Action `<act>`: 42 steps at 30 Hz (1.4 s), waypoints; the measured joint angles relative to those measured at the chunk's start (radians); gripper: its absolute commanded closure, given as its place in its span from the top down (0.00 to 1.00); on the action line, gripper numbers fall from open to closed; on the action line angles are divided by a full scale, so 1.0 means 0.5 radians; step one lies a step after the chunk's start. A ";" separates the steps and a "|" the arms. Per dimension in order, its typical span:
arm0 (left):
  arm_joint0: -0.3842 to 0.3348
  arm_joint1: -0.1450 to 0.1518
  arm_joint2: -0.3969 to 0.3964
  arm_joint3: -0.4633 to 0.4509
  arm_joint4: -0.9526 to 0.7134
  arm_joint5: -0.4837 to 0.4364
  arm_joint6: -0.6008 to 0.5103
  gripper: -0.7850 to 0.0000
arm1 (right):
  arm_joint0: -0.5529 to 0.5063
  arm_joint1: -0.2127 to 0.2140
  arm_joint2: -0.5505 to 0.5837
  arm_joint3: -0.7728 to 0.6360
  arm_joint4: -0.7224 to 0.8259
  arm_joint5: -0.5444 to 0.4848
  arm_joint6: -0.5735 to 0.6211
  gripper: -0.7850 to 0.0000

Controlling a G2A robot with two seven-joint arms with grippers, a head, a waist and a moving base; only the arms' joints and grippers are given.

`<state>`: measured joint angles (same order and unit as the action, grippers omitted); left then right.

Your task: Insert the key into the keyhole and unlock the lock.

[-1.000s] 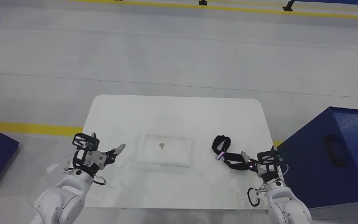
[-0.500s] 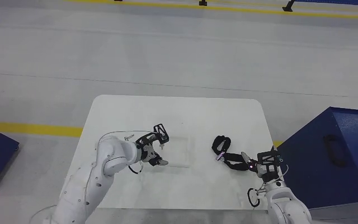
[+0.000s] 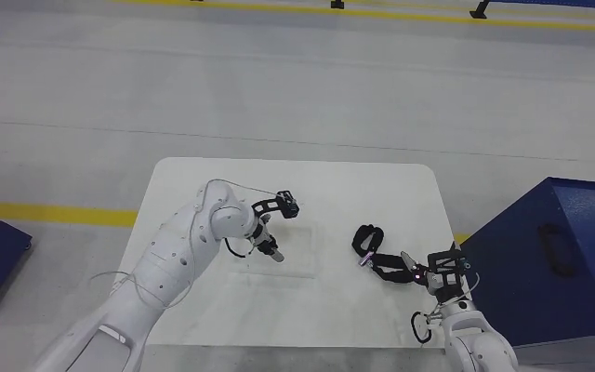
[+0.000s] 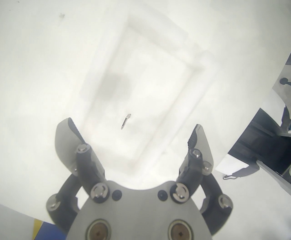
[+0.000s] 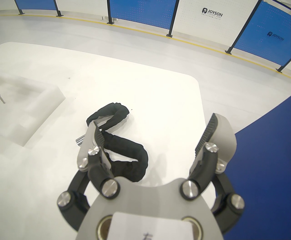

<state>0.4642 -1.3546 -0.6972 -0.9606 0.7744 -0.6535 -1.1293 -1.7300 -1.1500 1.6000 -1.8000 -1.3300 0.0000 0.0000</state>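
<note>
A small metal key [image 4: 125, 121] lies in the shallow recess of a white foam tray [image 4: 200, 68] in the middle of the table. My left gripper [image 4: 133, 127] hangs open just above it, one finger on each side, touching nothing; from the top view it [image 3: 274, 251] covers the key. The lock [image 3: 372, 251] is a black fabric-covered cable lock [image 5: 122, 145] coiled on the table to the right of the tray [image 3: 302, 265]. Its metal end [image 5: 79, 139] points toward the tray. My right gripper [image 5: 154, 120] stands open and empty just to the right of the lock, near the table's right front [image 3: 414, 267].
The white table [image 3: 372, 195] has rounded corners and bare surface at the back. A dark blue box [image 3: 548, 251] stands close beside its right edge. Blue panels on black stands [image 5: 141, 11] line the room behind.
My left arm has swung from the table's left front edge across to the tray and now hovers over the key, still open. The right arm and the lock have not moved.
</note>
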 measured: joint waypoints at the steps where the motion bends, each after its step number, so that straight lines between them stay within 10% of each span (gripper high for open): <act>1: -0.026 -0.014 0.017 0.047 -0.027 -0.006 -0.006 1.00 | 0.000 0.000 0.000 0.000 0.000 0.000 0.000 1.00; 26: -0.083 -0.046 0.129 0.171 0.029 -0.065 -0.001 1.00 | 0.000 0.000 0.000 0.000 0.000 0.000 0.000 1.00; 32: -0.172 -0.109 0.244 0.341 -0.003 -0.141 0.065 0.60 | 0.000 0.000 0.000 0.000 0.000 0.000 0.000 1.00; 42: -0.274 -0.205 0.466 0.533 0.034 -0.172 0.097 0.47 | 0.000 0.000 0.000 0.000 0.000 0.000 0.000 1.00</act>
<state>0.3273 -1.4570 -0.4641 -0.6939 0.7914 -0.7394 -1.0808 -1.7300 -1.1500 1.6000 -1.8000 -1.3300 0.0000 0.0000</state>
